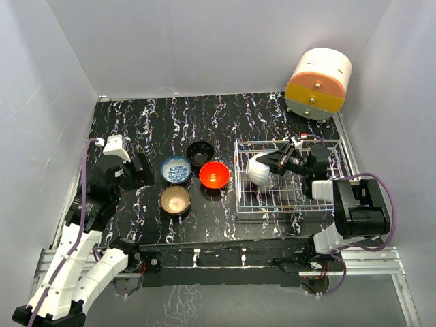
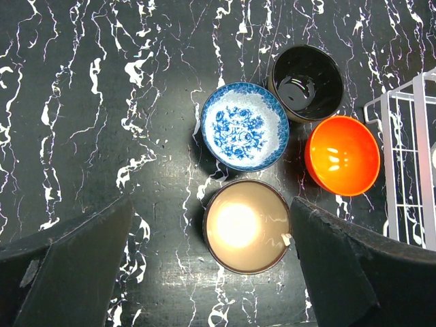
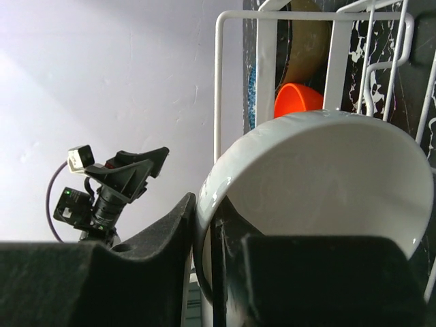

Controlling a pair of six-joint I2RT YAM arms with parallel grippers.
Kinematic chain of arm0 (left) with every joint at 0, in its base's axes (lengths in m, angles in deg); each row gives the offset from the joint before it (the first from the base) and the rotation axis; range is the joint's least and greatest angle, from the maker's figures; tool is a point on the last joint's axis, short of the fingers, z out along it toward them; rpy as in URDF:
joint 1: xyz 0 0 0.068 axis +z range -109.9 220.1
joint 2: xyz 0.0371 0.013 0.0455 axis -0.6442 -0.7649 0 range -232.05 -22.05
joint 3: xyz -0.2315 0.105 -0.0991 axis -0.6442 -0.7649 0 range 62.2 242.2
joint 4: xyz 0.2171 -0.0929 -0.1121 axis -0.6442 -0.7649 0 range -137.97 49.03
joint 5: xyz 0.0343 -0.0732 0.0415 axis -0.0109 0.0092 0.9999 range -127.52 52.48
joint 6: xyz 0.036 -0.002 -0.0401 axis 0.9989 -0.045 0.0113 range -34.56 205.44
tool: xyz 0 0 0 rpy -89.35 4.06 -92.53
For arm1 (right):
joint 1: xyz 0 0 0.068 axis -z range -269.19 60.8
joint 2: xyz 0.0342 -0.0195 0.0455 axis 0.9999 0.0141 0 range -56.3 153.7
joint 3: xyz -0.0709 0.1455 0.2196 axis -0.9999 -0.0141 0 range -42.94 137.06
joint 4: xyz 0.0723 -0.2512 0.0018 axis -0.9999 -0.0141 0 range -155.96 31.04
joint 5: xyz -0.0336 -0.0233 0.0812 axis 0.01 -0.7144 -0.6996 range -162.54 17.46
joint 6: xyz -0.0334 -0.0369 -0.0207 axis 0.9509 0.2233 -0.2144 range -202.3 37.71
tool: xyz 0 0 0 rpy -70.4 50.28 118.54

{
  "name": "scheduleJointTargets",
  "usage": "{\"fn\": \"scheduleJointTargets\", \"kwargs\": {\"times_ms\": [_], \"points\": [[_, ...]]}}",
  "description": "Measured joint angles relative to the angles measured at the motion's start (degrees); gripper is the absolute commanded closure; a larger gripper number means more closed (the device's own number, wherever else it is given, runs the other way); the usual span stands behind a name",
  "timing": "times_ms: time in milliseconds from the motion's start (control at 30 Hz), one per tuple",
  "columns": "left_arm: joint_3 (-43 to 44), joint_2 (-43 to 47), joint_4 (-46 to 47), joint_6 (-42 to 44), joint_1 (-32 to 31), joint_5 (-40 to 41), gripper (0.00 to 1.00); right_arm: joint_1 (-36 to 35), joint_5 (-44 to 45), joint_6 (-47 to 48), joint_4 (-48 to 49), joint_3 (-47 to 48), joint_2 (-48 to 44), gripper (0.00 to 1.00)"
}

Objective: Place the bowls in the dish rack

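Right wrist view: my right gripper (image 3: 216, 246) is clamped on the white bowl (image 3: 327, 184) at its rim, one finger inside and one outside. The bowl is tilted inside the wire dish rack (image 3: 269, 68). It looks glazed, rigid, slippery and chippable, so the rim is the surest hold. My left gripper (image 2: 208, 267) hangs spread to the left of the tan-gold bowl (image 2: 245, 225).

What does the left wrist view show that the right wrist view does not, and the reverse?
Only the left wrist view shows the tan-gold bowl and a clear look at the blue-and-white bowl. Only the right wrist view shows the white bowl, tilted on edge with its rim pinched in the right claw, plus the left arm in the distance. Both show the red-orange bowl, the black bowl and wires of the dish rack.
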Motion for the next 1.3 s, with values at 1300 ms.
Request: {"fn": "scheduleJointTargets", "kwargs": {"times_ms": [1300], "points": [[1.1,-0.1,-0.5,0.0,0.0,0.0,0.03,5.4,5.4,18.2,-26.8,2.3,2.1,0.66]]}}
